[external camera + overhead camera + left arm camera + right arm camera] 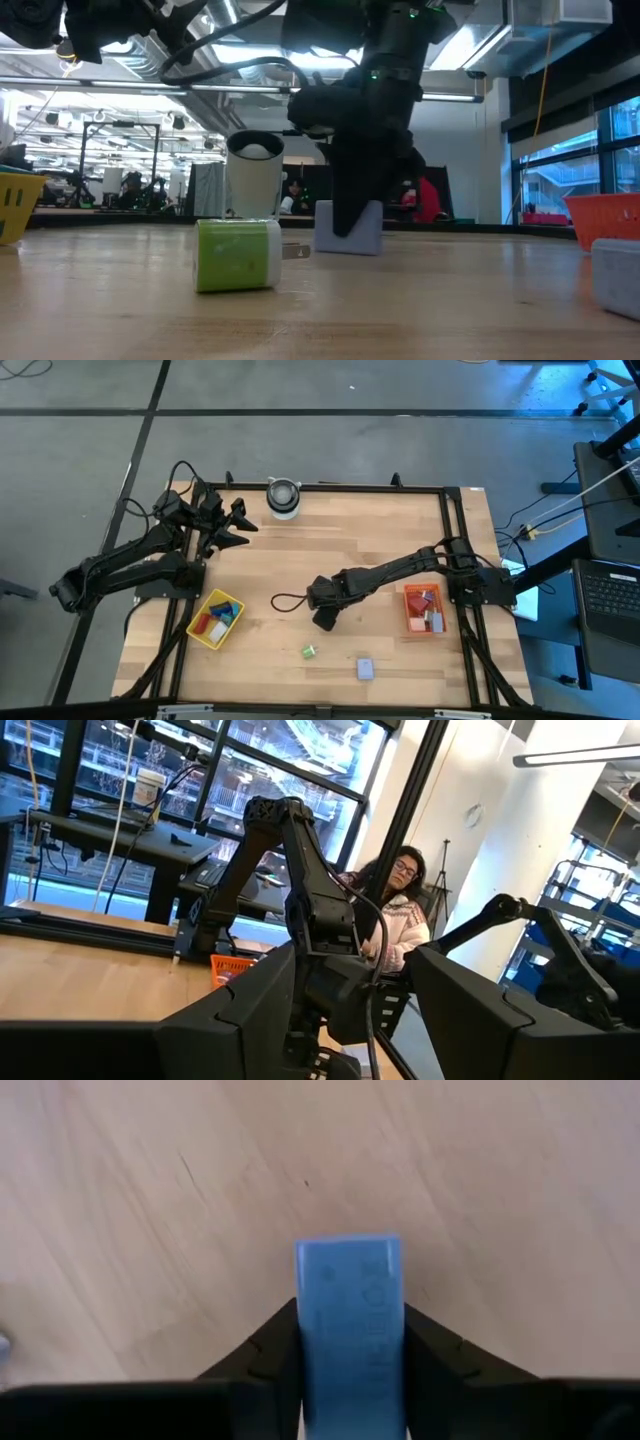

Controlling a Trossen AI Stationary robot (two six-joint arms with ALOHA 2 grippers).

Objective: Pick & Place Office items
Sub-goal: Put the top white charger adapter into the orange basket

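While mid-table | right pincer clamps blue block | left pincer apart, at edge

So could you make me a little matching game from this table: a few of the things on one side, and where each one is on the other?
Things:
1. blue block
2. green block
3. lavender block
4. white cylinder

Places:
A. at the table's far edge
B. lying alone on the wood, in front of the right gripper
C. between the fingers of the right gripper
D. near the front edge, below the orange-red tray

Pairs: 1-C, 2-B, 3-D, 4-A
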